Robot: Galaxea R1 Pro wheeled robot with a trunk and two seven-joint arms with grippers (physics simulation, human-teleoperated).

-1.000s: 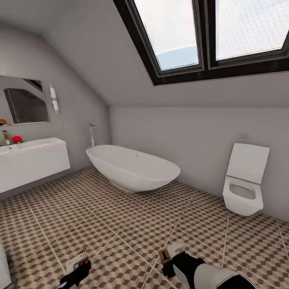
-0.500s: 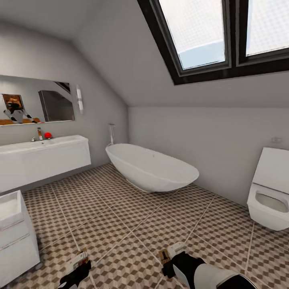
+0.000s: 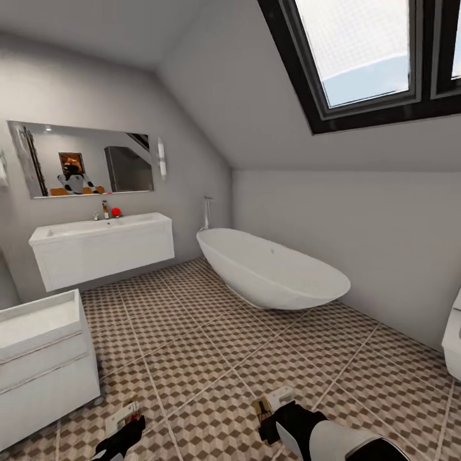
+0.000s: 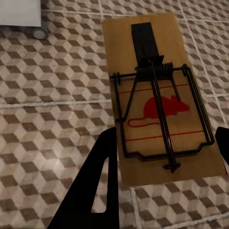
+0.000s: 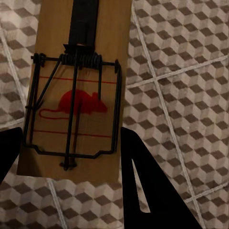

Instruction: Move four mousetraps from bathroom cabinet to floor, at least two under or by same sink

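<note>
A tan wooden mousetrap (image 5: 78, 90) sits between the two black fingers (image 5: 148, 191) of the right claw (image 5: 71, 164), which press against its long edges. Its dark wire spring and bar lie over a printed red mouse. Behind it spreads the cube-patterned bathroom floor (image 5: 186, 71) with pale grout lines.

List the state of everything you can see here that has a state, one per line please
Left hand: shut on a mousetrap, held above the bathroom floor.
Right hand: shut on a second mousetrap, also off the floor.
Both mousetraps: wire bars lying flat on the boards.
White drawer unit: drawers shut.
Sink: nothing under it yet.
</note>
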